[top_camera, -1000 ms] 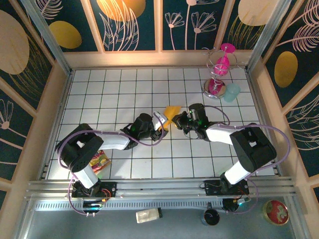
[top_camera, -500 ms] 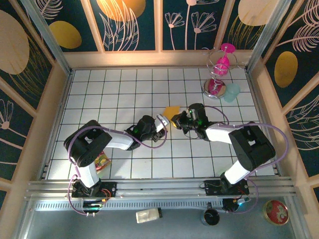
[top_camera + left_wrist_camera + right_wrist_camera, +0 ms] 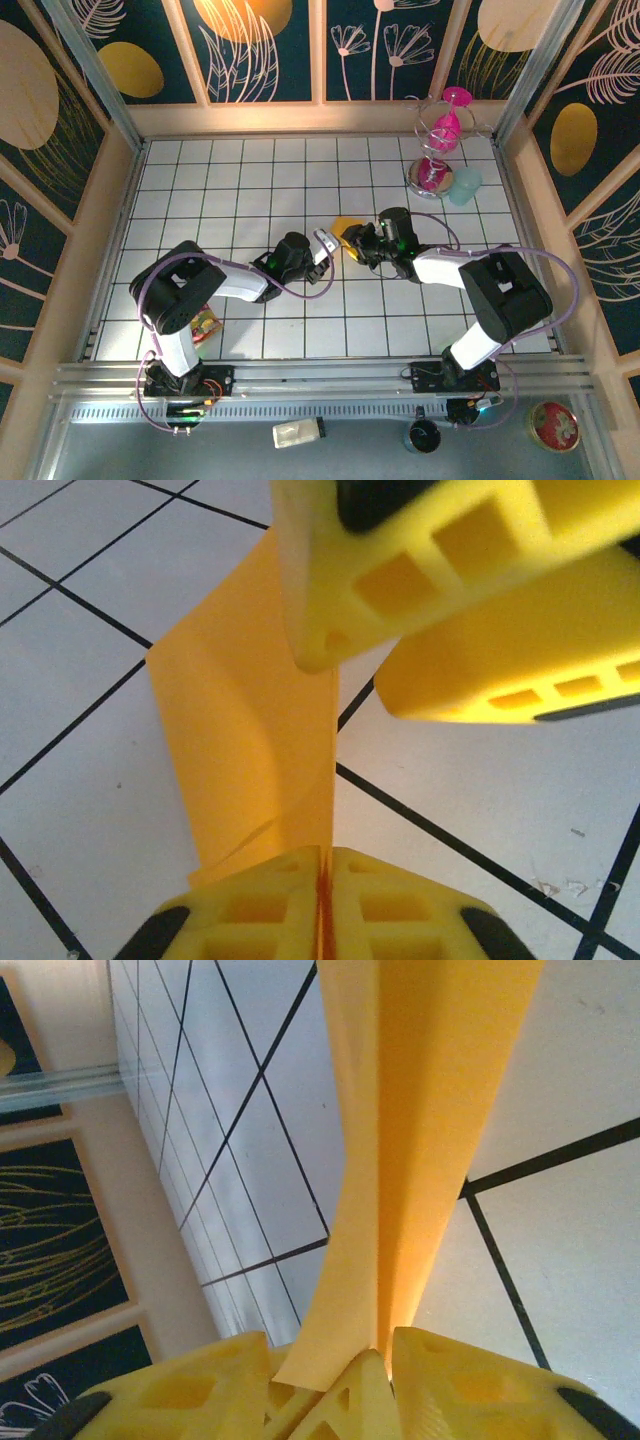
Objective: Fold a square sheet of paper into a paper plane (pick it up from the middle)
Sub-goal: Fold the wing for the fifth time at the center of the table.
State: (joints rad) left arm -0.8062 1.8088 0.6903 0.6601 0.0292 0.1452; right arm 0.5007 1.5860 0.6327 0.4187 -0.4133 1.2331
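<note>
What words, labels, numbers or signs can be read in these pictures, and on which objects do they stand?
No text is readable in any view.
snack packet: it has print, but it is too small to read.
round red tin: the lid pattern is blurred and no letters are legible.
orange-yellow paper: plain, no print.

I see the square sheet of paper (image 3: 347, 228): thin, orange-yellow, folded into a doubled, creased flap. It stands up on edge, lifted rather than lying flat, layers pressed together at one end. It's about mid-table (image 3: 240, 180), well off every edge.
</note>
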